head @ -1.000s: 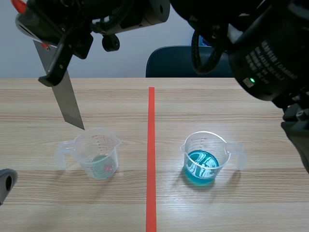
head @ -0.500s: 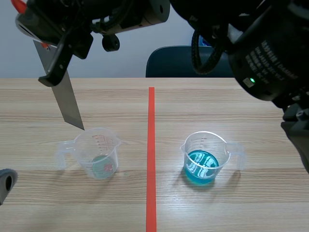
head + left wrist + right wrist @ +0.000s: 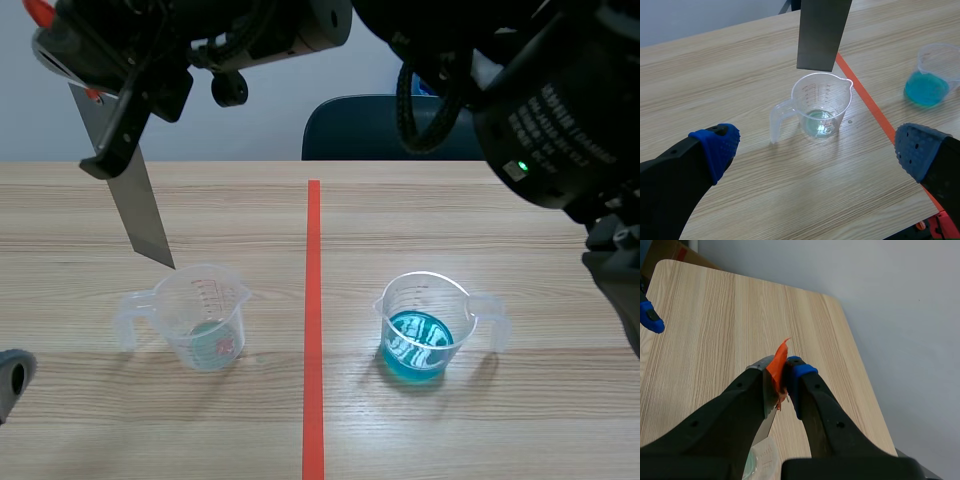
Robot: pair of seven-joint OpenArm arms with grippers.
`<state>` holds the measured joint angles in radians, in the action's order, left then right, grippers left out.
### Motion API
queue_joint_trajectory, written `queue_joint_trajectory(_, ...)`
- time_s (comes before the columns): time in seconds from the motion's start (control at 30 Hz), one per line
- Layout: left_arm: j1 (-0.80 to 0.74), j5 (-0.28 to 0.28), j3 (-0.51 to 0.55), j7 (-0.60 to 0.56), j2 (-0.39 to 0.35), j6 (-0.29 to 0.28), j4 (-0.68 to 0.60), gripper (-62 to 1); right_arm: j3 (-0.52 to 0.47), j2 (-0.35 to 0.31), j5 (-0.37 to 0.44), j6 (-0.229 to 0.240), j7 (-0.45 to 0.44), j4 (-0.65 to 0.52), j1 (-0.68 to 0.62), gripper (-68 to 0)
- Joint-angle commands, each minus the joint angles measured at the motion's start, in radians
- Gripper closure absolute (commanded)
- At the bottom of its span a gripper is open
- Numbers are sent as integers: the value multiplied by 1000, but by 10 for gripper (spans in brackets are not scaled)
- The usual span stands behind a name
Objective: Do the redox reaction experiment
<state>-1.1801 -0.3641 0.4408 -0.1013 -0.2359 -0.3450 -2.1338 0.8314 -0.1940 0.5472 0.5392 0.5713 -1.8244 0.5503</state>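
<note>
Your right pincer (image 3: 781, 377) is closed on the metal strip (image 3: 140, 215), which hangs over the nearly empty beaker (image 3: 203, 318) on the surface. Your left pincer (image 3: 816, 147) is open. The blue-liquid beaker (image 3: 422, 325) stands apart; I judge the dipping is not yet done.

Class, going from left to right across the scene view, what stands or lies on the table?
Clear measuring cup with a little pale green liquid → orange-red tape line → measuring cup of blue liquid. The metal strip above the first cup is left out.
</note>
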Motion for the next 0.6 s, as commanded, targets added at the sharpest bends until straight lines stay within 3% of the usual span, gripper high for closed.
queue_joint_trajectory(0.0, 3, -10, 0, -14, 0, -2, -16, -623, -2, 3, 7, -1, -12, -6, 14, -8)
queue_joint_trajectory(0.3, 3, -10, 0, -14, 0, -2, -16, -623, -2, -9, 6, -1, -13, -10, 8, -8)
queue_joint_trajectory(0.43, 3, -10, 0, -14, 0, -2, -16, -623, -2, -80, 6, -1, -53, -50, -25, -8)
queue_joint_trajectory(0.57, 3, -10, 0, -13, 0, -2, -16, -623, -20, -193, 6, -1, -99, -140, -73, -8)
